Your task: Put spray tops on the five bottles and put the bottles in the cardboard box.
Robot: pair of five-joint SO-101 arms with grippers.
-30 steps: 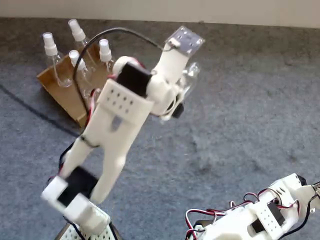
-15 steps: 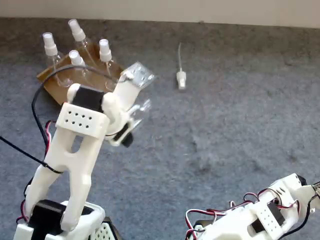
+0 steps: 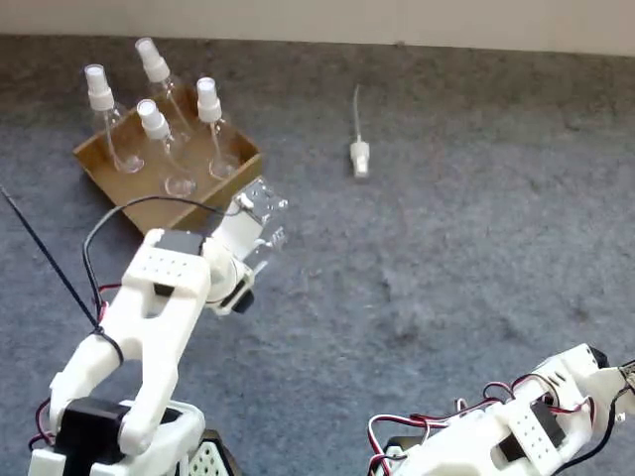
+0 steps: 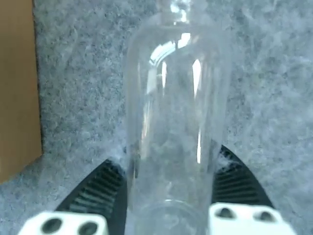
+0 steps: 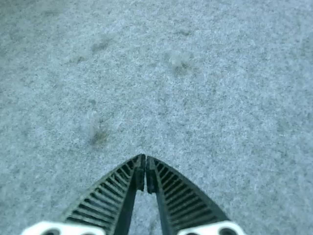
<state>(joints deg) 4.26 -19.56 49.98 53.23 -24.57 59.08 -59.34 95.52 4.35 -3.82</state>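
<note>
pinching a clear cylindrical bottle (image 4: 173, 122) is the left hand (image 4: 171, 161); the ribbed right hand (image 5: 145, 161) is pressed together.

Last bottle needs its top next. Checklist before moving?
1. Left gripper shut on the bottle: ok.
2. Bottle neck bare, ready for a top: ok.
3. Spray top lying free on the table, apart from the box: ok.
4. Right gripper open to take the spray top: not ok, it is shut and empty.
5. Four bottles with tops standing in the box: ok.
6. Room in the box for a fifth: cannot tell.
</note>
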